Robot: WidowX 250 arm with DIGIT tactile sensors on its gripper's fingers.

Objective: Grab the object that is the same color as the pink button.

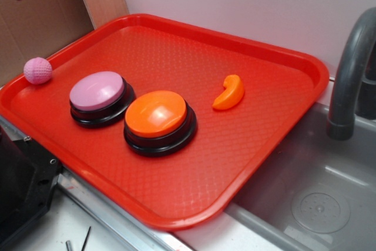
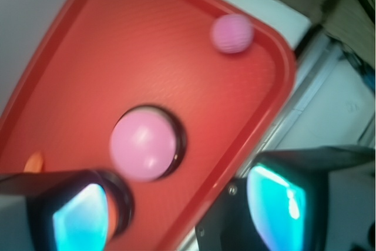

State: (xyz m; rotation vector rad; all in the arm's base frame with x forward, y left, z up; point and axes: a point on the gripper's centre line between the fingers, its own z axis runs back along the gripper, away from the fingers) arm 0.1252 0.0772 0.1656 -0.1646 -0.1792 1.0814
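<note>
The small pink knitted ball (image 1: 37, 70) sits at the far left corner of the red tray (image 1: 176, 45), against its rim. The pink button (image 1: 97, 90), lilac-pink dome on a black base, stands to the ball's right. In the wrist view the ball (image 2: 232, 33) lies near the tray's rim, and the pink button (image 2: 143, 145) is below it. My gripper (image 2: 179, 210) is open and empty, high above the tray's near edge, well short of the ball. Its cyan pads (image 2: 79, 221) stand wide apart. I cannot make out the gripper in the exterior view.
An orange-topped button (image 1: 155, 114) stands beside the pink one. An orange curved plastic piece (image 1: 229, 93) lies further right. A grey sink (image 1: 317, 198) with a faucet (image 1: 349, 74) is right of the tray. Cardboard (image 1: 47, 22) stands behind; a black block (image 1: 23, 186) sits at lower left.
</note>
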